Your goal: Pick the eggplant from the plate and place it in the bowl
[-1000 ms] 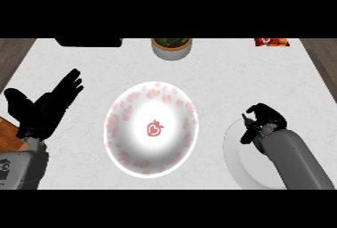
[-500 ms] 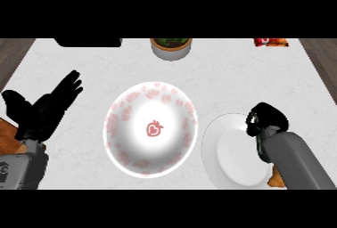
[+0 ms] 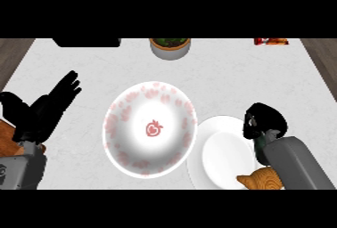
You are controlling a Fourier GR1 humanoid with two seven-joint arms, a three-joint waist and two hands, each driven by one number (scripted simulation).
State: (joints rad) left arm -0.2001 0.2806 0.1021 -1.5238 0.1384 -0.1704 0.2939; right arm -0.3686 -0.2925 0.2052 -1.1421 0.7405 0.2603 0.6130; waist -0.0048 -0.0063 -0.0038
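Observation:
A white bowl (image 3: pixel 125 151) with red markings and a red emblem inside sits at the counter's middle. Just right of it lies a white plate (image 3: pixel 220 156), its left edge meeting the bowl's rim. My right hand (image 3: pixel 263 120) is curled over the plate's upper right part. The eggplant does not show anywhere on the plate, and the curled fingers seem to hide it. My left hand (image 3: pixel 46 111) stays open at the left edge with its fingers up, away from the bowl.
A brown croissant-like thing (image 3: pixel 263 180) lies at the plate's lower right, beside my right forearm. At the counter's far edge stand a pot with greenery (image 3: pixel 170 46), a dark object (image 3: pixel 87 42) and a red packet (image 3: pixel 271 41).
The plate's left edge has come closer to the bowl and more of the plate shows. The brown thing has come into view at the lower right. The left hand has barely moved.

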